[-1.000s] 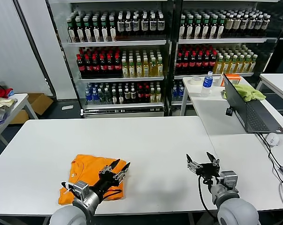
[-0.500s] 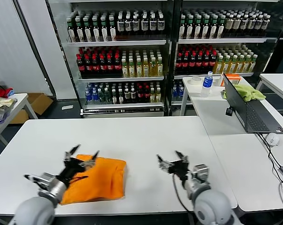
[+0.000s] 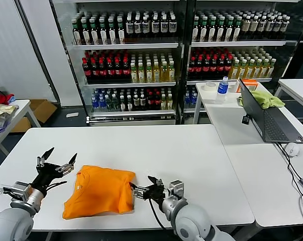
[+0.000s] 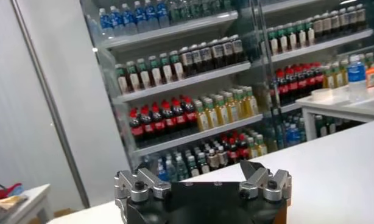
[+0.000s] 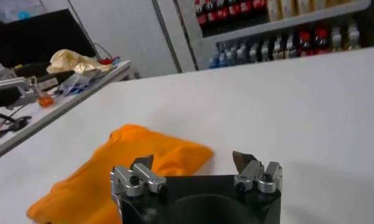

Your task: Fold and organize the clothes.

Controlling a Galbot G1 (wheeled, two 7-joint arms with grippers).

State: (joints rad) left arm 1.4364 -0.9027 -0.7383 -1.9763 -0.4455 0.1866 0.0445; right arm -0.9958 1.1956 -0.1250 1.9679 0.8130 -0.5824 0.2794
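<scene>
The orange T-shirt (image 3: 98, 191) lies folded into a rough rectangle near the front edge of the white table (image 3: 141, 145). It also shows in the right wrist view (image 5: 132, 164). My left gripper (image 3: 56, 161) is open and empty, raised just off the shirt's left edge. My right gripper (image 3: 143, 187) is open and empty, low at the shirt's right edge and pointing toward it. In the left wrist view the left gripper (image 4: 202, 176) faces the drink shelves, and only a sliver of the shirt shows in that view.
A second white table (image 3: 241, 120) at the right carries a laptop (image 3: 264, 118), a yellow-green cloth (image 3: 264, 98), a water bottle (image 3: 221, 89) and a mouse (image 3: 291, 148). Drink coolers (image 3: 166, 55) stand behind. A side table with fabrics (image 3: 0, 108) is at the far left.
Both arms have swept left. The left gripper came off the shirt to its left side. The right gripper moved from the table's right part to the shirt's right edge.
</scene>
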